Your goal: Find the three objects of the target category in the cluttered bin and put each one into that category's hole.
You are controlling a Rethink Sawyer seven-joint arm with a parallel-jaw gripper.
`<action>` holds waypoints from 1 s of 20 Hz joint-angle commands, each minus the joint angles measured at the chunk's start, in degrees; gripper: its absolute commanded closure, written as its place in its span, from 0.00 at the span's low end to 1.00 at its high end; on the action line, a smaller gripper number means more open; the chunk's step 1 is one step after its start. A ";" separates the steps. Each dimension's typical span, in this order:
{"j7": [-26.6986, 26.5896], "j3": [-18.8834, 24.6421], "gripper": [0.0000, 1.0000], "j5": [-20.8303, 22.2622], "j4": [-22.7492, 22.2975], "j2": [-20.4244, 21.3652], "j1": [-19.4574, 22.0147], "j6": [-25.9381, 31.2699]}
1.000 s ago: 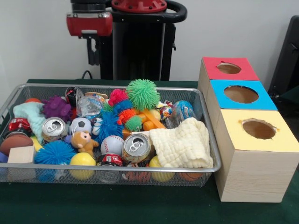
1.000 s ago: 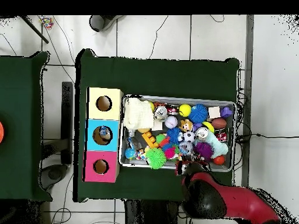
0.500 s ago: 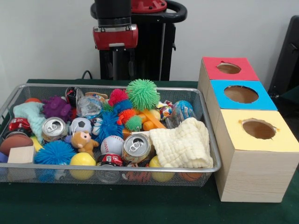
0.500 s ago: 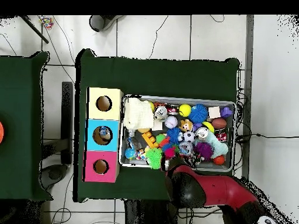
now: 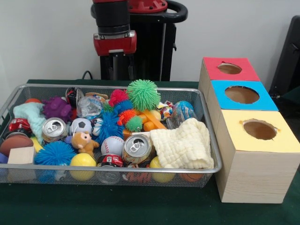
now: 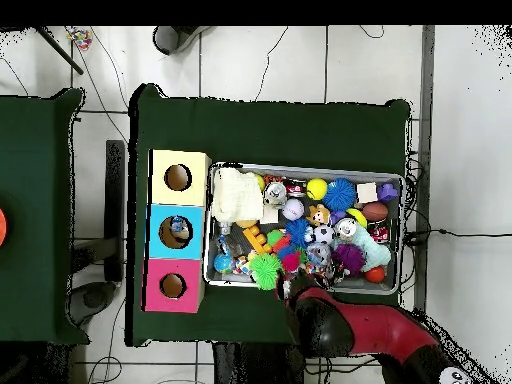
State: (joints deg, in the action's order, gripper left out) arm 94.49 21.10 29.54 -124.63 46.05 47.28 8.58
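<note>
A wire mesh bin [image 5: 117,169] is heaped with toys: a green spiky ball [image 5: 143,94], a blue spiky ball [image 5: 108,125], two upright silver cans [image 5: 137,148] [image 5: 54,128], a baseball [image 5: 112,145], a soccer ball [image 5: 81,125], a small teddy [image 5: 84,141] and a cream cloth [image 5: 183,144]. My gripper [image 5: 122,70] hangs open and empty behind the bin's far rim, left of the green spiky ball. From overhead, the arm [image 6: 325,322] covers the gripper at the bin's [image 6: 300,166] lower edge, next to the green spiky ball [image 6: 265,270].
Beside the bin stands a wooden box row with a red hole [image 5: 229,68], a blue hole [image 5: 242,94] and a yellow hole [image 5: 259,129]. Overhead, these run yellow [image 6: 178,177], blue [image 6: 176,231], red [image 6: 173,286]. Green cloth covers the table [image 5: 140,206].
The arm swung a little rightward from just left of the bin's middle and then sank slightly. Nothing in the bin has moved.
</note>
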 commanded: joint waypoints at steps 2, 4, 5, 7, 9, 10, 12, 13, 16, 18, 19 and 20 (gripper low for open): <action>3.97 0.92 0.00 0.02 6.38 -4.47 3.41 0.43; 3.30 0.84 0.00 0.17 6.99 -4.86 3.76 1.40; 3.22 0.38 0.00 0.33 7.27 -4.86 3.66 1.69; 2.81 0.47 0.00 0.24 7.84 -5.05 4.04 2.43; 2.26 0.99 0.00 0.14 8.27 -5.27 4.74 3.02; 2.07 1.07 0.00 0.08 8.53 -5.21 4.95 3.38; 1.32 1.54 0.00 -0.08 9.17 -5.23 5.52 4.50; 0.91 1.77 0.00 -0.17 9.60 -5.34 5.80 5.08; -0.08 2.20 0.00 -0.31 11.29 -5.99 6.25 6.49; -0.45 2.20 0.00 -0.42 12.56 -6.43 6.16 7.30; -0.53 2.09 0.00 -0.47 13.16 -6.59 6.04 7.72; -0.49 1.93 0.00 -0.56 13.69 -6.68 5.84 8.10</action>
State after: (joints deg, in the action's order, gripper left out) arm 94.49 21.00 29.54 -120.91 41.47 52.75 9.12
